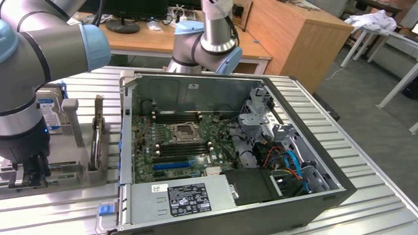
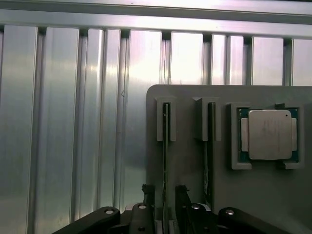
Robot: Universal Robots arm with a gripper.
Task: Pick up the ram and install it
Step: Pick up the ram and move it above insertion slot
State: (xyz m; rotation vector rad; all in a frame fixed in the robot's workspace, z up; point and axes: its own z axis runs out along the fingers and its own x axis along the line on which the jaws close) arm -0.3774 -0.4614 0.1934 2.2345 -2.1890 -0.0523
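Observation:
The ram (image 2: 165,146) stands on edge in a slot of a grey holder (image 2: 190,170), seen as a thin green strip. My gripper (image 2: 164,191) is open right over it. One dark fingertip (image 2: 147,192) sits on each side of the stick, with a small gap to it on both sides. In the exterior view the gripper (image 1: 29,172) hangs low over the holder (image 1: 72,161) at the exterior view's left, beside the open computer case (image 1: 130,147). The motherboard (image 1: 183,142) with its dark memory slots (image 1: 173,117) lies bare inside the case.
A second thin board (image 2: 209,146) stands in the neighbouring slot, and a square silver processor (image 2: 269,135) sits in a pocket beyond it. A blue-labelled hard drive (image 1: 49,115) stands behind the arm. The ribbed metal table (image 1: 365,186) surrounds the case.

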